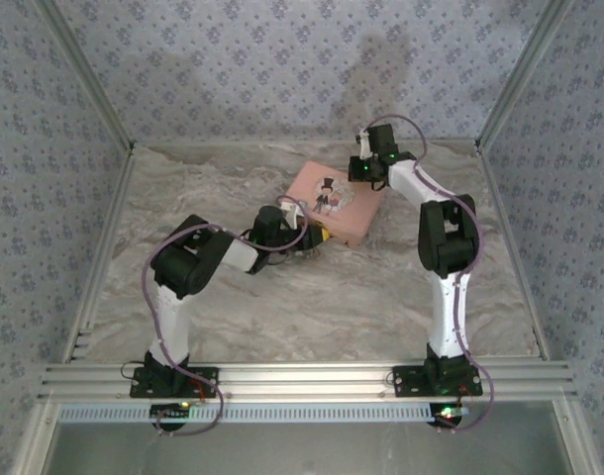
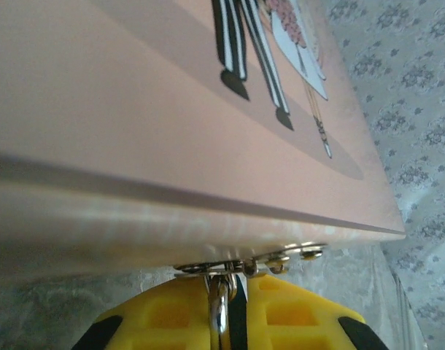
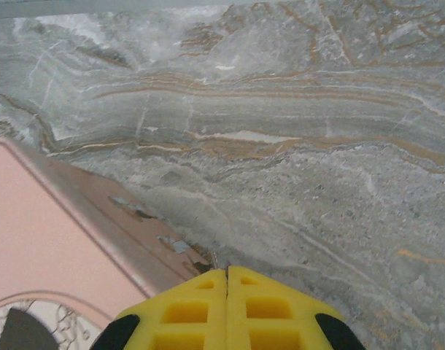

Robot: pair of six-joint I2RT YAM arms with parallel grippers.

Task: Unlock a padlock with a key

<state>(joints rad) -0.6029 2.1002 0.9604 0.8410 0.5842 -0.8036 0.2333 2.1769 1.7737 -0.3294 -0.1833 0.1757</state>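
Note:
A pink box (image 1: 334, 201) with a cartoon figure on its lid lies at mid-table. In the left wrist view its lid (image 2: 171, 109) looms above a metal hasp (image 2: 244, 266). The padlock's silver shackle (image 2: 221, 306) hangs from that hasp, and my left gripper (image 2: 233, 292) is shut on it between its yellow fingers (image 2: 164, 313); the lock body is hidden. My left gripper (image 1: 307, 237) sits at the box's near edge. My right gripper (image 1: 366, 170) is over the box's far edge. It (image 3: 227, 271) is shut, with a thin metal sliver, seemingly the key's tip (image 3: 214, 257), sticking out.
The marble tabletop (image 3: 295, 146) stretches beyond the box's far edge (image 3: 98, 211), where the paint is chipped. Patterned walls (image 1: 282, 59) and aluminium frame rails (image 1: 302, 376) enclose the table. Open room lies to the right and at the front.

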